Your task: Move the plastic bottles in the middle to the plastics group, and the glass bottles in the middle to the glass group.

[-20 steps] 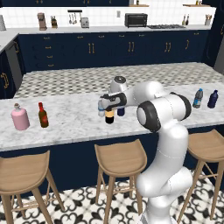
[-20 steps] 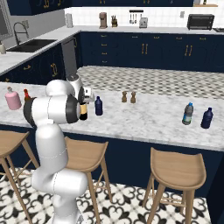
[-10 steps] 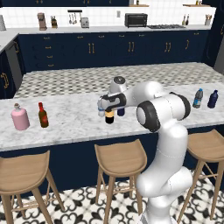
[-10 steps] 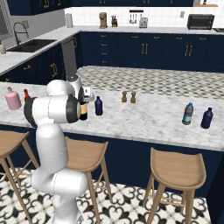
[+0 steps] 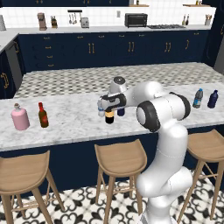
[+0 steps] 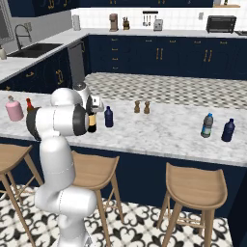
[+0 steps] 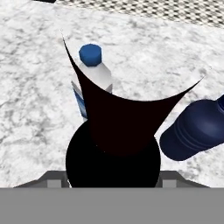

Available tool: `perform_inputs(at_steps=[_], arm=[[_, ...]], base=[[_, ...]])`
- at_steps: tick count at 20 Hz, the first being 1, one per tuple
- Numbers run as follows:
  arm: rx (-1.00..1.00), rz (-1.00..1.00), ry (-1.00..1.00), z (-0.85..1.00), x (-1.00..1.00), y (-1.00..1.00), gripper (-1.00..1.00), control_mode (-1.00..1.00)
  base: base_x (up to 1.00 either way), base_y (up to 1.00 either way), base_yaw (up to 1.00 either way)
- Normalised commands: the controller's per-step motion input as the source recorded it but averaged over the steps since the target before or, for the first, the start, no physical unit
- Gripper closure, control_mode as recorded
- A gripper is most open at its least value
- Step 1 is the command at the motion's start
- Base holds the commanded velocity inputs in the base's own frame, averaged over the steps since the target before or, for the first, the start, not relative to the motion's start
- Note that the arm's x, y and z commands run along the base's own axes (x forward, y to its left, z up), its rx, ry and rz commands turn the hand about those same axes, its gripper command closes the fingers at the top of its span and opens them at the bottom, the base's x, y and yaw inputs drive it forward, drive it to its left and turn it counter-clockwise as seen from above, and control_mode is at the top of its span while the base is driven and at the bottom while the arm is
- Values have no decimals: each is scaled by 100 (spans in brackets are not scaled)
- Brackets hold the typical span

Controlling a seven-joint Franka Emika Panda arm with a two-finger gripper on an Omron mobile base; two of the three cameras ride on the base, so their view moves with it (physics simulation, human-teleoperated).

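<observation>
The tall black wine bottle (image 5: 109,116) (image 6: 91,123) with its yellowish label stands mid-counter, and in the hand view it looms as a black bulk (image 7: 113,144). My gripper (image 5: 107,105) (image 6: 89,112) (image 7: 111,177) is shut on it, fingertips (image 7: 54,178) pressed against its two sides. A clear bottle (image 7: 92,76) (image 5: 101,112) with a blue label stands just beyond it, its cap blue in the hand view. The dark navy bottle (image 7: 197,131) (image 5: 121,111) (image 6: 109,117) is beside it. The plastics group (image 5: 198,98) (image 6: 207,125) is far right. The pink jug (image 5: 20,118) (image 6: 14,109) and brown bottle (image 5: 43,115) are far left.
Two small shakers (image 6: 141,107) stand on the counter behind the middle bottles. Three wooden stools (image 5: 120,155) line the counter's near side. The marble counter (image 5: 70,118) has bare stretches between the middle bottles and both groups.
The jaws have closed in onto the wine bottle's sides. The arm and all the bottles stay where they were.
</observation>
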Motion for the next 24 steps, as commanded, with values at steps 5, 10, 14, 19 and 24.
perform_inputs(at_steps=[5,10,14,19,24], arm=[[0,1,0,6,-36,2,100,-100],[1,5,-1,32,-75,30,100,-100],[0,4,-7,56,-45,75,100,-100],[0,6,-1,39,-47,87,100,-100],[0,21,0,8,-26,100,100,-100]], base=[[0,0,0],[0,0,0],[0,0,0],[0,0,0],[0,0,0]])
